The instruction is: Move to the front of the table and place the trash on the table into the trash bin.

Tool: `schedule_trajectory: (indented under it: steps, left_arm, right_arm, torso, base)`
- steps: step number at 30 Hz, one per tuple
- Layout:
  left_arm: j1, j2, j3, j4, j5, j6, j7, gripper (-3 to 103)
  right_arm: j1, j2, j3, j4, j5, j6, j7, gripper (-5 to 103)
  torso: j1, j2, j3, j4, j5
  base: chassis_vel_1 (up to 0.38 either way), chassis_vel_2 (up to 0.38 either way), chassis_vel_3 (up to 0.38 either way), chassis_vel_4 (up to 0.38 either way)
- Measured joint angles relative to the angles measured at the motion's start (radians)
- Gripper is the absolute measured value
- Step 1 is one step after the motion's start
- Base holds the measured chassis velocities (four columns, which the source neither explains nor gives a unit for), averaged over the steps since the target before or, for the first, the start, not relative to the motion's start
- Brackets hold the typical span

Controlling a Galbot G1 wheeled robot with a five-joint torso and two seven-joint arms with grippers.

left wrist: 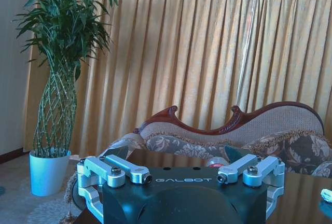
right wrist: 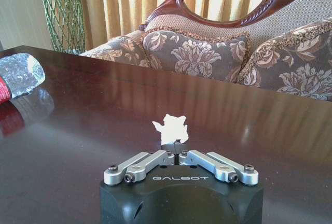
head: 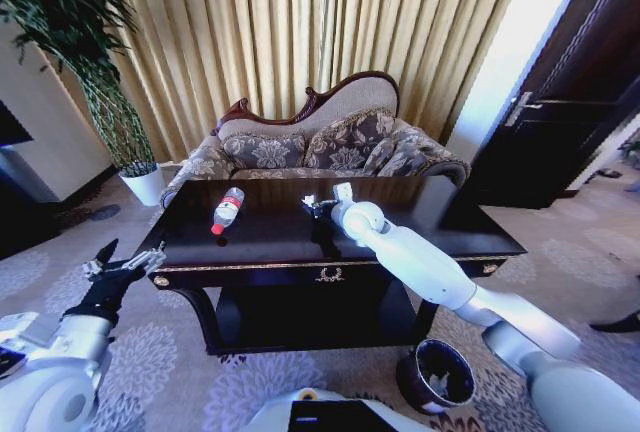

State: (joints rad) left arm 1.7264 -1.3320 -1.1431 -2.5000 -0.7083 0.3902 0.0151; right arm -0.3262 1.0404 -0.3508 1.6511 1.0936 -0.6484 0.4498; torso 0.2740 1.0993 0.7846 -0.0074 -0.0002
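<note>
Right wrist view: a white paper scrap (right wrist: 170, 128) sits pinched between the closed fingertips of the right gripper (right wrist: 176, 154), low over the dark table (right wrist: 93, 146). Head view: the bottle (head: 227, 210) lies on its side toward the table's left. The trash bin (head: 436, 376) stands on the carpet in front of the table's right part. The left gripper (head: 128, 265) hovers released off the table's left front corner.

Red-labelled clear bottle (head: 227, 210), white scrap (right wrist: 170, 128), perhaps black-brown table (head: 270, 242).
</note>
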Motion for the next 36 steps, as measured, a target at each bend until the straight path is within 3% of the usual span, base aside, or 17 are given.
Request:
schedule_trajectory:
  steps: [4, 9, 13, 17, 19, 22, 23, 27, 28, 30, 36]
  left_arm:
    - [0.0, 0.0, 0.0, 0.0, 0.0, 0.0, 0.0, 100]
    - [-0.008, 0.0, 0.003, 0.0, -0.002, 0.003, -0.001, 100]
    - [-0.023, 0.001, 0.022, 0.0, -0.003, 0.01, -0.001, 100]
    - [-0.049, 0.024, 0.053, 0.0, -0.007, 0.011, 0.0, 100]
    - [-0.051, 0.027, 0.057, 0.0, -0.009, 0.011, 0.0, 100]
    - [-0.067, 0.044, 0.079, 0.0, -0.016, 0.011, 0.003, 100]
    - [-0.067, 0.044, 0.079, 0.0, -0.016, 0.011, 0.003, 100]
    - [-0.073, 0.058, 0.099, 0.0, -0.024, 0.005, 0.009, 100]
    - [-0.073, 0.058, 0.099, 0.0, -0.024, 0.005, 0.009, 100]
    - [-0.078, 0.071, 0.11, 0.0, -0.024, 0.003, 0.009, 100]
    - [-0.091, 0.088, 0.134, 0.0, -0.025, 0.005, 0.0, 100]
  right_arm:
    - [-0.004, -0.015, 0.005, 0.02, 0.003, 0.011, 0.0, 0]
    - [-0.061, -0.085, 0.09, 0.116, -0.017, 0.097, 0.011, 0]
    - [-0.162, -0.165, 0.219, 0.217, -0.089, 0.138, 0.018, 0]
    - [-0.389, -0.283, 0.439, 0.356, -0.143, 0.209, -0.003, 0]
    - [-0.423, -0.296, 0.471, 0.371, -0.157, 0.224, -0.008, 0]
    - [-0.626, -0.345, 0.681, 0.457, -0.226, 0.28, -0.096, 0]
    - [-0.626, -0.345, 0.681, 0.457, -0.226, 0.28, -0.096, 0]
    - [-0.901, -0.314, 0.913, 0.535, -0.301, 0.329, -0.174, 0]
    - [-0.901, -0.314, 0.913, 0.535, -0.301, 0.329, -0.174, 0]
    - [-1.022, -0.273, 1.017, 0.571, -0.329, 0.355, -0.205, 0]
    - [-1.208, -0.198, 1.134, 0.631, -0.359, 0.38, -0.212, 0]
  torso:
    - [0.0, 0.0, 0.0, 0.0002, 0.0]
    - [0.0, 0.0, 0.0, 0.0003, 0.0]
    - [0.0, 0.0, 0.0, -0.0001, -0.0001]
    - [0.0, 0.0, 0.0, -0.0005, 0.0004]
    - [0.0, 0.0, 0.0, -0.0003, 0.0002]
    - [0.0, 0.0, 0.0, -0.0002, 0.0001]
    - [0.0, 0.0, 0.0, -0.0002, 0.0001]
    - [0.0, 0.0, 0.0, -0.0001, 0.0003]
    - [0.0, 0.0, 0.0, -0.0001, 0.0003]
    - [0.0, 0.0, 0.0, -0.0002, 0.0]
    - [0.0, 0.0, 0.0, 0.0002, -0.0002]
  base:
    - [0.0, 0.0, 0.0, 0.0]
    - [0.0, 0.0, 0.0, 0.0]
    - [0.0, 0.0, 0.0, 0.0]
    - [0.0, 0.0, 0.0, 0.0]
    - [0.0, 0.0, 0.0, 0.0]
    - [0.0, 0.0, 0.0, 0.0]
    - [0.0, 0.0, 0.0, 0.0]
    - [0.0, 0.0, 0.0, 0.0]
    - [0.0, 0.0, 0.0, 0.0]
    - [0.0, 0.0, 0.0, 0.0]
    - [0.0, 0.0, 0.0, 0.0]
